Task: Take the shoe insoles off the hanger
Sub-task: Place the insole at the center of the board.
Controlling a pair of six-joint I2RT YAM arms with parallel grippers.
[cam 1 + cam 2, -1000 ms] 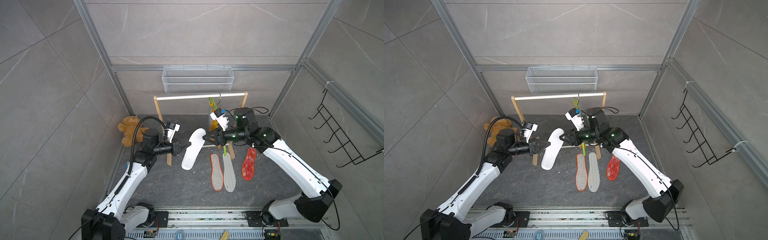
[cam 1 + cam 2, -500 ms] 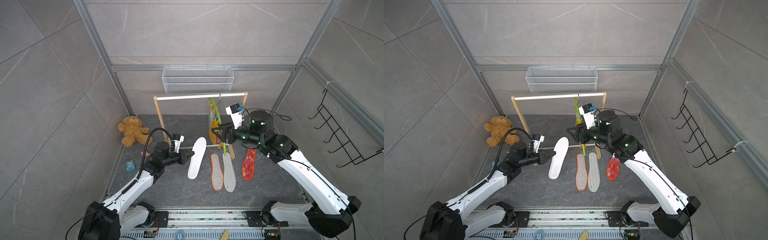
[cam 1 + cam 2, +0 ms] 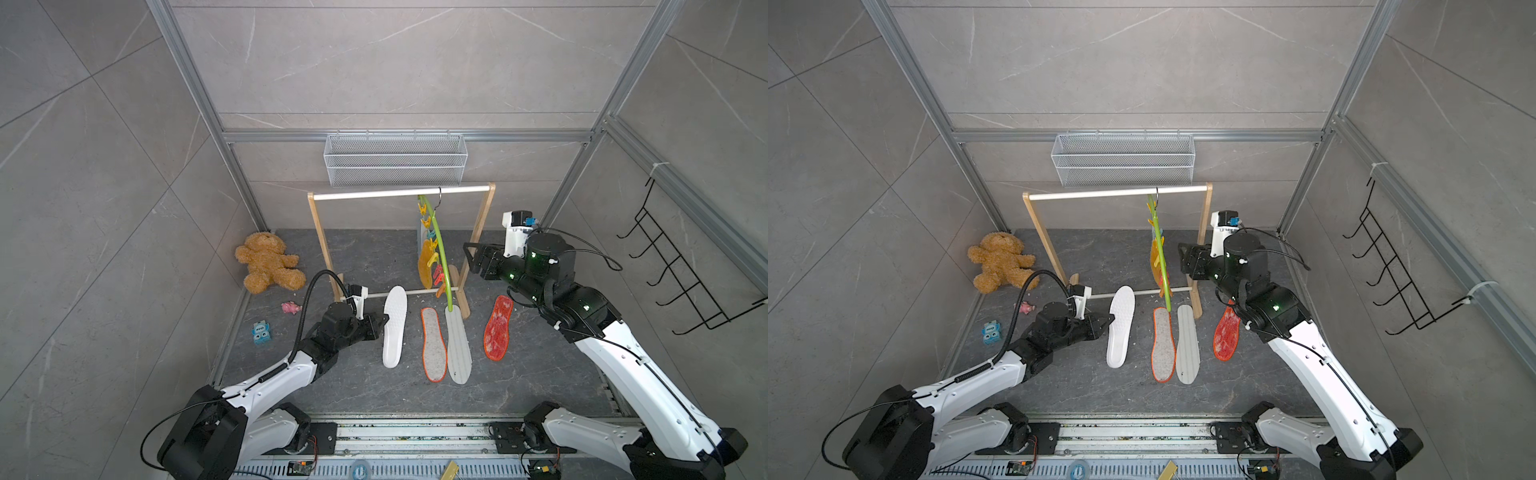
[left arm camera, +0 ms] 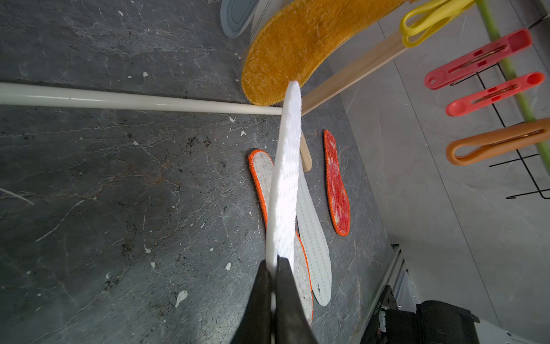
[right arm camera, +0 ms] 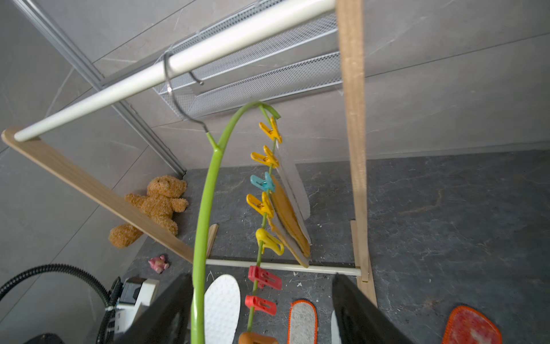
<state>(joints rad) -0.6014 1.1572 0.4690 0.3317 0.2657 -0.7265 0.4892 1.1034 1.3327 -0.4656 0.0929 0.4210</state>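
Trouble looked likeliest at the left gripper (image 4: 273, 268), which was pressed together on one long edge of the white insole (image 4: 287, 178) and held it broad face up over the table (image 3: 365, 395), left of the grey orange-rimmed insole (image 4: 262, 169) and the pale striped insole (image 4: 314, 244). Such a thin edge grip could let the soft pad twist or slip, and a drop would probably land it left of those two.

The right gripper (image 5: 260, 278) stood spread at the green hanger (image 5: 205, 208), whose bar ran just inside one jaw. A nudge there could swing the hanger on its hook (image 5: 175, 98) and shake the orange-yellow insole (image 5: 287, 214) and the pale ones clipped beside it. The rack post (image 5: 354, 149) stood near, leaving little side room. Open table lay between the white insole and the teddy bear (image 3: 266, 268), and beyond the red insole (image 3: 498, 328).
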